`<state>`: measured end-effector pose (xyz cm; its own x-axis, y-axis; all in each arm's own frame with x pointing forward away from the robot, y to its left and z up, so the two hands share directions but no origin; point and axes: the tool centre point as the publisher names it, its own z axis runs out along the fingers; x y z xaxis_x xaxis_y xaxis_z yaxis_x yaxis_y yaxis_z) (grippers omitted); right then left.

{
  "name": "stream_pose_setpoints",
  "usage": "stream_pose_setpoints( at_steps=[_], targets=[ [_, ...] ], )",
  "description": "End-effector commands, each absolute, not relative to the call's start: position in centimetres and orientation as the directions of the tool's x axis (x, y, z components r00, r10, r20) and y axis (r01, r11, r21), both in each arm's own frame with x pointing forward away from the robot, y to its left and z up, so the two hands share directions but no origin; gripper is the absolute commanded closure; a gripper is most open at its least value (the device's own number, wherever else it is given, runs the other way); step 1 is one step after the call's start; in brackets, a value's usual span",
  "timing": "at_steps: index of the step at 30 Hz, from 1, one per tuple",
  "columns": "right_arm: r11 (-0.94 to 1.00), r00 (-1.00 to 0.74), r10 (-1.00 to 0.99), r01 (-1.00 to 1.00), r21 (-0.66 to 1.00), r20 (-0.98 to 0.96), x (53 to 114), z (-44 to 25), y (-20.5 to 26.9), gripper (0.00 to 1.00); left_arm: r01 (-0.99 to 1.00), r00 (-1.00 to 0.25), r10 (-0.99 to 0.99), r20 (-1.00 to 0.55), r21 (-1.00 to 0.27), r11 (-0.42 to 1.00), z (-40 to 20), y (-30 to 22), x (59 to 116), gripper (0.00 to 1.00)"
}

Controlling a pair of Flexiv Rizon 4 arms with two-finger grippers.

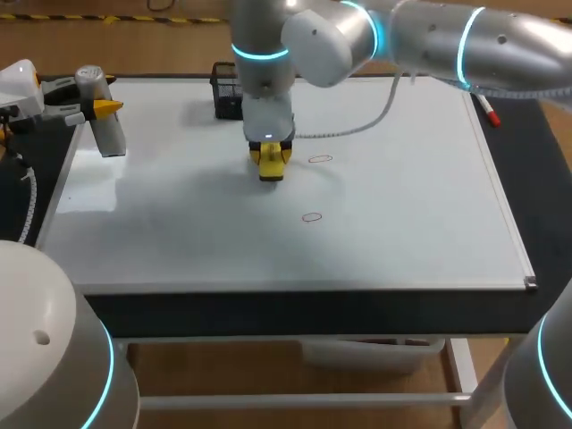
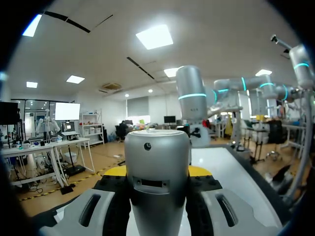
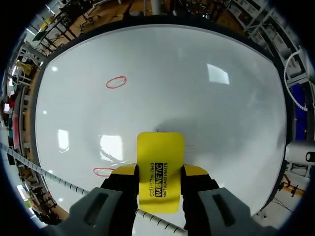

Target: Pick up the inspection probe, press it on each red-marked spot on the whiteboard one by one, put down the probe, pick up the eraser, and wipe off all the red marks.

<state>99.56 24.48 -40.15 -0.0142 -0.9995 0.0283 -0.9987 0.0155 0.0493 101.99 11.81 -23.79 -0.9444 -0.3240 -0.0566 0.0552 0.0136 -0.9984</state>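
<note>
The right arm came in from the upper right of the head view and reached to the upper middle of the whiteboard [image 1: 402, 206]. There the right gripper [image 1: 270, 161] pointed straight down, clenched on the yellow eraser [image 1: 271, 172], one finger on each side of it. In the right wrist view the eraser [image 3: 160, 162] showed black lettering along its face, and its far end met the board. Two thin red ovals remained on the board: the upper red mark [image 1: 320, 159] just right of the eraser, and the lower red mark [image 1: 310, 216] nearer the frame's centre, apart from it. At the upper left of the frame the left gripper [image 1: 100, 109] grasped the silver, cylindrical inspection probe [image 1: 107, 130] near the board's left edge; in the left wrist view the probe [image 2: 157, 182] filled the space between the fingers. A black holder [image 1: 226, 89] stood at the board's far edge, and a red marker [image 1: 488, 110] lay at its right edge
</note>
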Motion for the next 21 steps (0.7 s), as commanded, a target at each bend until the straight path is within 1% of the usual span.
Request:
stream_pose_setpoints(
  at_steps=[1, 11, 21],
  targets=[
    [0.033, -0.033, -0.999, -0.999, 0.032, 0.015, 99.5, -38.5, 22.3, 1.00, 0.057, -0.943, -0.327, -0.059, -0.998, 0.014, -23.7, 11.7, 101.9, 1.00],
    [0.186, -0.186, -0.982, -0.982, 0.006, 0.017, 100.3, -37.2, 15.4, 1.00, 0.057, -0.943, -0.327, -0.059, -0.998, 0.014, -23.7, 11.7, 101.9, 1.00],
    [0.340, -0.340, -0.940, -0.940, 0.006, 0.032, 99.5, -37.1, 7.9, 1.00, 0.057, -0.943, -0.327, -0.059, -0.998, 0.014, -23.7, 11.7, 101.9, 1.00]
  ],
)
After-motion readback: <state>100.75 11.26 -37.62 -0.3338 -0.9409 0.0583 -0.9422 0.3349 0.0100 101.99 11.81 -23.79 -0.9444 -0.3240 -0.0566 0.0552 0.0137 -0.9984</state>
